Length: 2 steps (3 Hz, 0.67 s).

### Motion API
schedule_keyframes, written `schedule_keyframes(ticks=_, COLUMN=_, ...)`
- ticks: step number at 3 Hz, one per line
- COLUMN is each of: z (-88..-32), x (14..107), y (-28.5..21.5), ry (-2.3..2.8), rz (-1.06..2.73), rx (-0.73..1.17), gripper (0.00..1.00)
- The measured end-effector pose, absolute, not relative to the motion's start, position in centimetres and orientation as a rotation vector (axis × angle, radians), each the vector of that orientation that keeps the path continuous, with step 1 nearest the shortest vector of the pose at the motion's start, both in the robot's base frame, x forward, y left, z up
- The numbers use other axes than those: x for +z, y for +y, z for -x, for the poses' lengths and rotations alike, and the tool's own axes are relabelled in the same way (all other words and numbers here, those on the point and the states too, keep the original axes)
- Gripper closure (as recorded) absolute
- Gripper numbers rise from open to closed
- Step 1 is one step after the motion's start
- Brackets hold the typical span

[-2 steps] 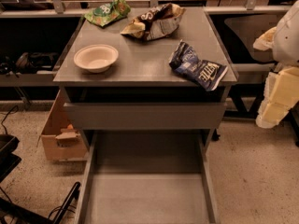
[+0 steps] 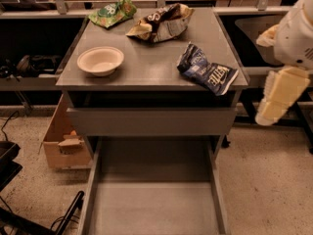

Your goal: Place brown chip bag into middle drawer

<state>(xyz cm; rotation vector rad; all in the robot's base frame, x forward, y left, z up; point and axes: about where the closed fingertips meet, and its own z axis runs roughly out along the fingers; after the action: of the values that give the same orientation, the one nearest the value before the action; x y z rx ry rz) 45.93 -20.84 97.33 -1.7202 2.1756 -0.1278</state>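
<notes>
The brown chip bag (image 2: 161,22) lies crumpled at the back of the cabinet top (image 2: 151,77), its pale torn flap pointing left. The middle drawer (image 2: 154,204) is pulled out at the bottom of the view, and its flat grey floor holds nothing. My gripper (image 2: 281,97) hangs at the right edge of the view, beside the cabinet's right side and well above the height of its top. It is well to the right of the brown bag, apart from it, and holds nothing that I can see.
A dark blue chip bag (image 2: 206,70) lies at the front right of the top, nearest the arm. A green bag (image 2: 112,12) sits at the back left and a pale bowl (image 2: 100,60) on the left. A closed drawer front (image 2: 151,121) is above the open drawer. A cardboard box (image 2: 61,143) stands on the floor at left.
The arm at the right edge has shifted slightly left and up. The bags, the bowl and the drawer have not moved.
</notes>
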Motion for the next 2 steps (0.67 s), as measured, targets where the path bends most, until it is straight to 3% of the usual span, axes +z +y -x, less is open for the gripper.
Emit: schedule_keyframes(ticks=2, z=-57.9, x=95.4, y=-14.8, ry=1.813, rz=1.716, rx=-0.184, gripper=0.0)
